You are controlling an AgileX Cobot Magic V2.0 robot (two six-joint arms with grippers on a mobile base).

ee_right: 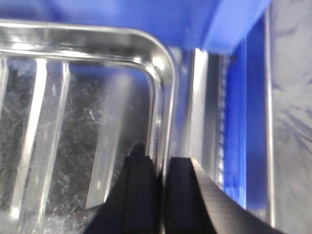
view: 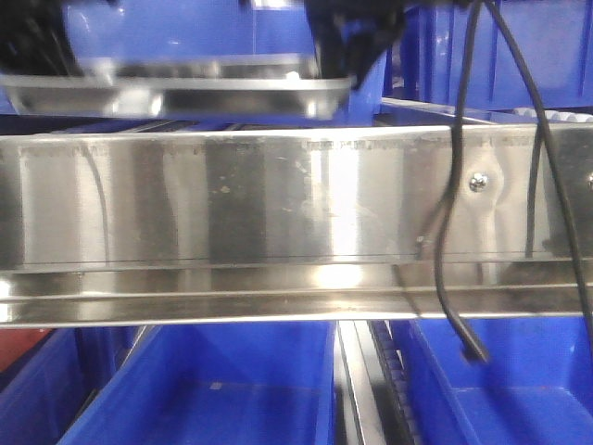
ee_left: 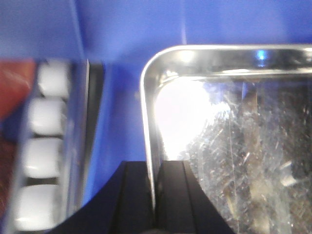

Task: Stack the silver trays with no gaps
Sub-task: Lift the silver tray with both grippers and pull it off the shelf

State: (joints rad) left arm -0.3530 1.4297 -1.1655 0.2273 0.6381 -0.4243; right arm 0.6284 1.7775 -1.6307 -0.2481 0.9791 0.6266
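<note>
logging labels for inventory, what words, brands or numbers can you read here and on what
No text can be read in any view.
On the steel rail: faint marks along its top edge, too blurred to read.
On the silver tray: no label, brand or number shows.
On the blue bins: no label or number shows.

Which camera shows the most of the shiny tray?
The front view: the tray shows almost end to end, though blurred and side-on. Each wrist view shows only one corner, with the left gripper or right gripper pinching its rim.
</note>
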